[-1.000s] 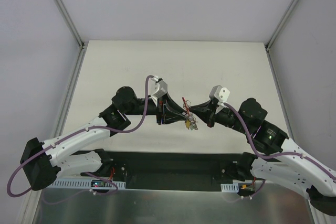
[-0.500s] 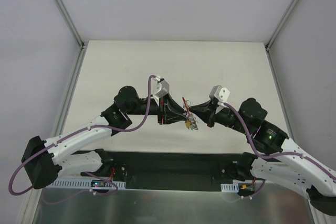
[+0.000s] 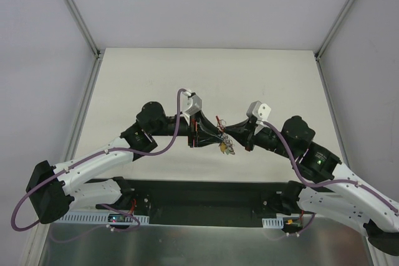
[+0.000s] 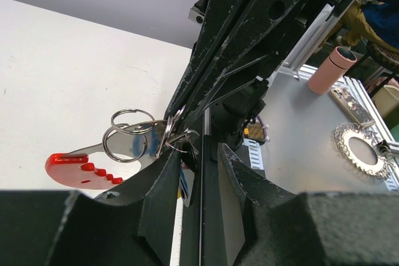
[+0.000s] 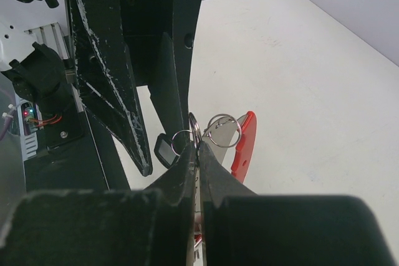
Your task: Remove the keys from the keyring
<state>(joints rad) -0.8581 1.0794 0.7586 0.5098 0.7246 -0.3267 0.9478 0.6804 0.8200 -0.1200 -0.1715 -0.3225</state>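
Observation:
The keys (image 3: 224,143) hang as a small bunch above the table, between the two grippers. My right gripper (image 5: 198,144) is shut on the edge of the keyring (image 5: 194,128), and a second ring (image 5: 223,130) carries a red-headed piece (image 5: 243,144). A small black tag (image 5: 165,149) hangs to its left. In the left wrist view the rings (image 4: 128,136) and the red piece (image 4: 78,166) lie beside my left gripper (image 4: 199,152). Its jaws stand apart, with one fingertip (image 4: 168,166) against the bunch. From above, the left gripper (image 3: 214,135) faces the right gripper (image 3: 229,134).
The white table (image 3: 249,79) spreads behind the bunch, with walls and frame posts around it. A black rail (image 3: 206,194) runs along the near edge over the arm bases. Off the table, a pink bottle (image 4: 333,70) and an ornate round object (image 4: 361,151) sit on a grey surface.
Both wrists have stayed almost still around the bunch. The keys stay held at the same spot.

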